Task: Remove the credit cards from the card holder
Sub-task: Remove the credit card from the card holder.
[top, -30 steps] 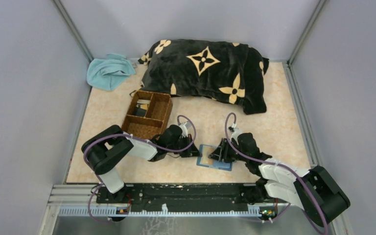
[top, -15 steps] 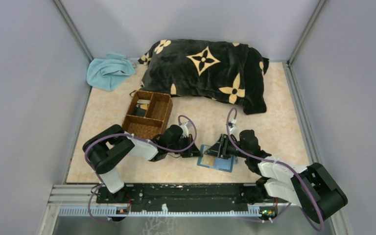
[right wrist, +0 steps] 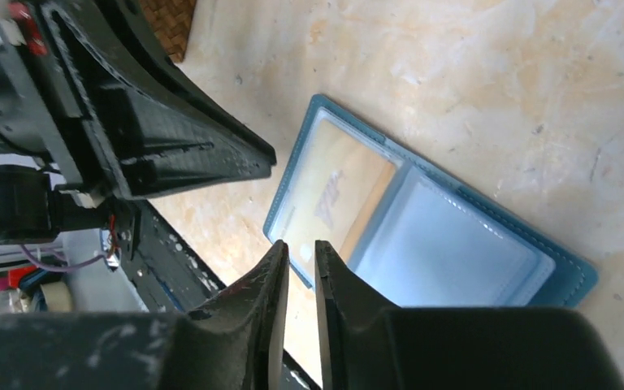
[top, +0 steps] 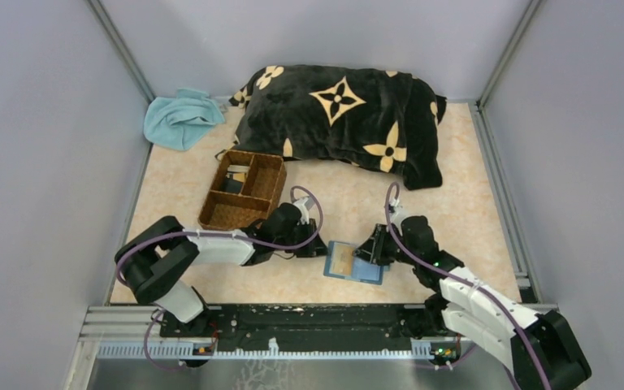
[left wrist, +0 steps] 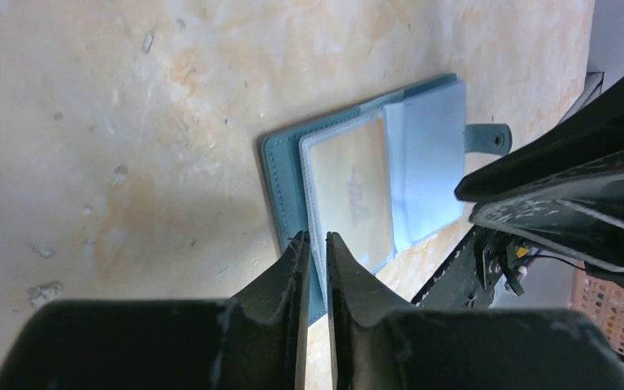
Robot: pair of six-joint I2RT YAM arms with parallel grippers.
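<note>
The teal-blue card holder (top: pixel 355 263) lies open and flat on the table between my two arms. It also shows in the left wrist view (left wrist: pixel 286 183) and the right wrist view (right wrist: pixel 573 272). Its left clear sleeve holds one pale beige card (left wrist: pixel 349 185), also seen in the right wrist view (right wrist: pixel 333 188). The right sleeve (right wrist: pixel 447 252) looks pale blue-grey. My left gripper (top: pixel 322 249) (left wrist: pixel 313 238) is shut and empty at the holder's left edge. My right gripper (top: pixel 368 252) (right wrist: pixel 301 245) is shut and empty over the holder's right half. No other cards are visible.
A brown woven compartment tray (top: pixel 244 191) stands just behind the left gripper, with something dark in one compartment. A black flowered pillow (top: pixel 341 122) and a light blue cloth (top: pixel 180 118) lie at the back. The black rail (top: pixel 292 321) runs along the near edge.
My right gripper has risen slightly over the holder. The left arm's elbow has swung out to the left; its gripper stays at the holder's left edge.
</note>
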